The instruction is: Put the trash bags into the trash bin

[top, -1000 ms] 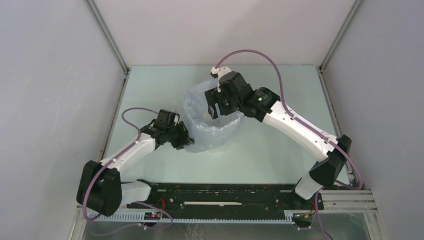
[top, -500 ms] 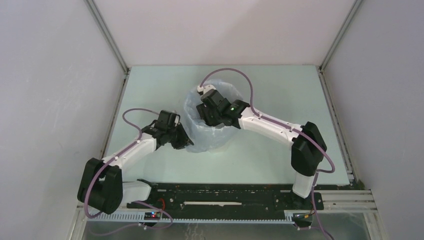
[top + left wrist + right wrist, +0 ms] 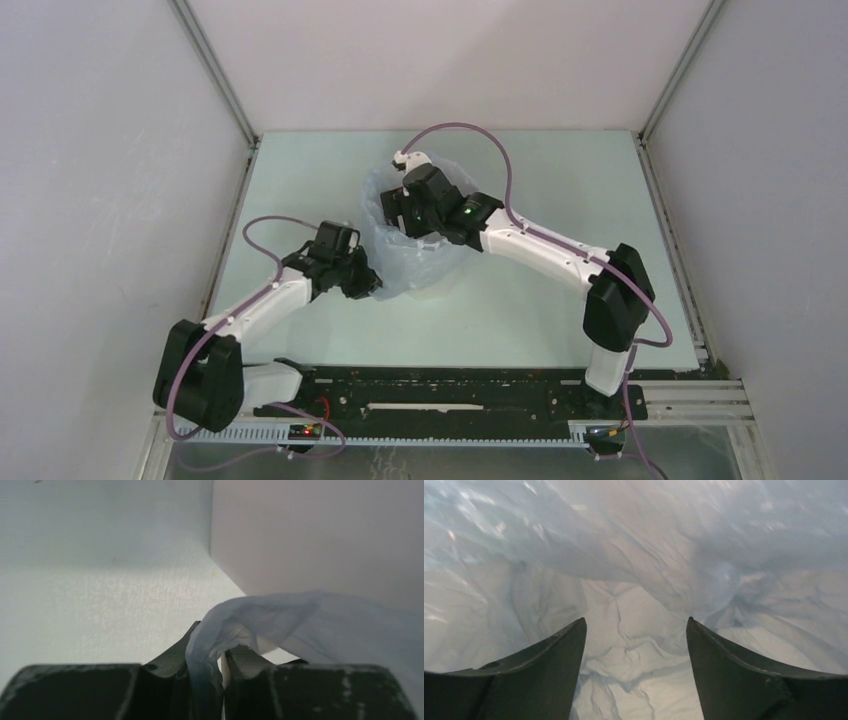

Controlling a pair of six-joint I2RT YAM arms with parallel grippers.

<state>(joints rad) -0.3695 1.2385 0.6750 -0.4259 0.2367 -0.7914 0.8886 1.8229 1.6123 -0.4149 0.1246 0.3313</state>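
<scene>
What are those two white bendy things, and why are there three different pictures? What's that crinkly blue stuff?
They are two robot arms bolted to a table. One picture looks down from above; the other two come from small cameras on each wrist, so you see dark fingers up close. The crinkly stuff is a thin blue plastic bag lining a pale trash bin on the table. The left tool pinches its edge. The right tool is open, holds nothing, and reaches down inside the bag, so its camera sees only wrinkled plastic.
</scene>
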